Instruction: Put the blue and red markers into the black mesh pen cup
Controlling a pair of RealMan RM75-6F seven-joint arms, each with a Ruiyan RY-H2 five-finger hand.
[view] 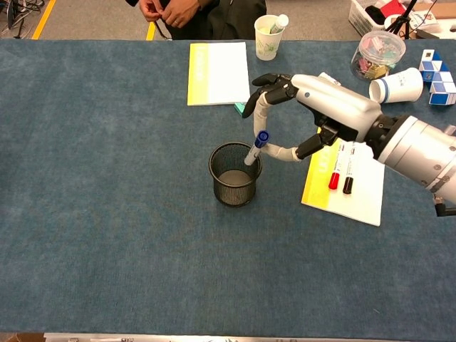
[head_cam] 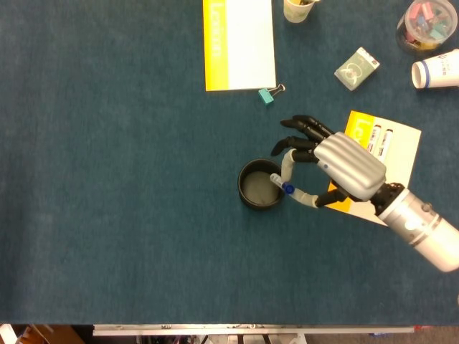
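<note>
The black mesh pen cup [head_cam: 261,185] [view: 235,174] stands mid-table. The blue marker [view: 256,147] [head_cam: 281,183] leans in it with its lower end inside and its blue cap up against the right rim. My right hand [head_cam: 346,165] [view: 329,107] is just right of the cup and pinches the marker's cap end between thumb and a finger, the other fingers spread. The red marker [view: 333,174] lies beside a black marker [view: 348,175] on a yellow and white booklet [view: 360,196] under the right forearm. My left hand is out of both views.
A yellow and white booklet [head_cam: 239,43] and a teal binder clip [head_cam: 267,94] lie beyond the cup. A paper cup [view: 268,35], a green card box [head_cam: 356,68], a plastic jar [head_cam: 427,25] and a tipped paper cup [head_cam: 435,70] line the far right. A person [view: 178,11] stands at the far edge.
</note>
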